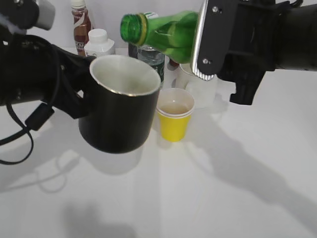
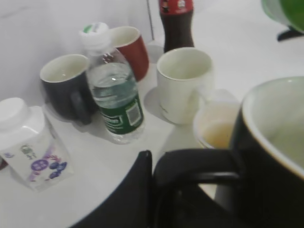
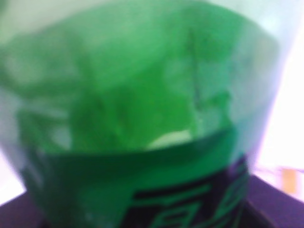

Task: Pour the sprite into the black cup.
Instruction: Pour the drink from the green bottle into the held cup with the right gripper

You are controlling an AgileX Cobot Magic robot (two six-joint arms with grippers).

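My left gripper (image 1: 81,96) is shut on the handle of the black cup (image 1: 121,106) and holds it off the table, tilted a little toward the camera; its white inside looks empty. In the left wrist view the cup (image 2: 270,156) fills the lower right, with the gripper (image 2: 156,185) on its handle. My right gripper (image 1: 203,42) is shut on the green sprite bottle (image 1: 161,32), held nearly level with its open mouth pointing left, just above and behind the cup's rim. The bottle (image 3: 142,123) fills the right wrist view.
A yellow paper cup (image 1: 174,115) stands just right of the black cup. Behind are a white mug (image 2: 183,83), a water bottle (image 2: 114,99), a dark blue mug (image 2: 66,85), a red mug (image 2: 130,50), a cola bottle (image 2: 176,21) and a white jar (image 2: 26,142).
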